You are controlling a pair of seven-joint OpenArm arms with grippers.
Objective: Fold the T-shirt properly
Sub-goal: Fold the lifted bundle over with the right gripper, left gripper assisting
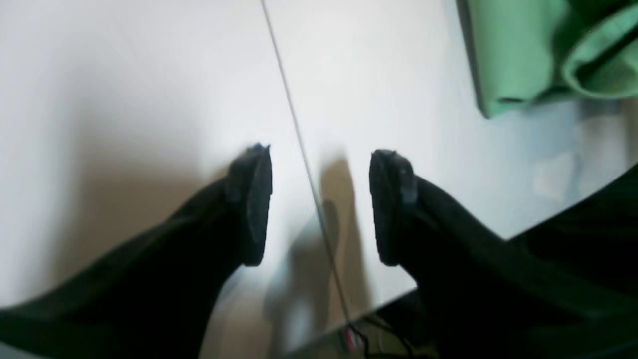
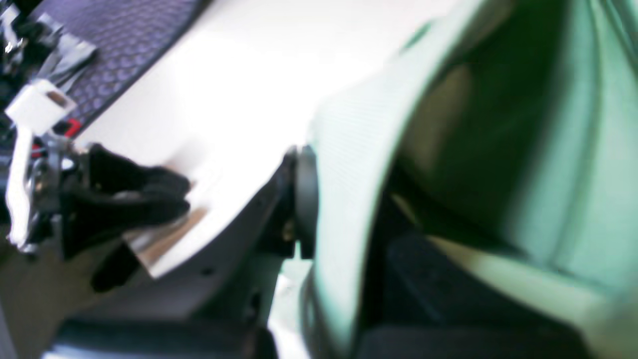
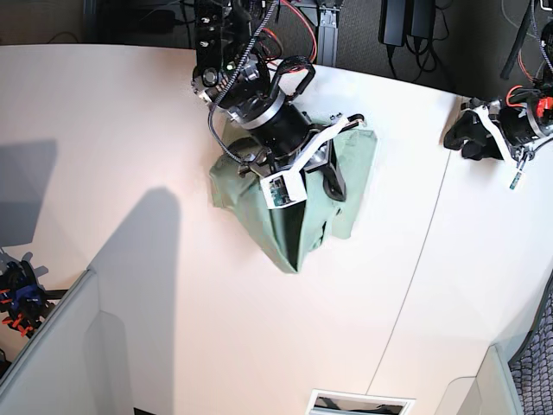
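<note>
The pale mint-green T-shirt lies bunched on the white table, one part lifted off the surface. My right gripper is shut on a fold of it. In the right wrist view one dark finger presses against the ribbed green cloth, and the other finger shows on the right side of the fold. My left gripper hovers apart at the table's far right edge. In its own view the left gripper stands open over bare table, with a corner of the T-shirt at the upper right.
A thin seam runs across the table to the right of the shirt. Cables and arm mounts crowd the back edge. A slot sits at the front edge, and a blue-and-orange object lies off the table's left.
</note>
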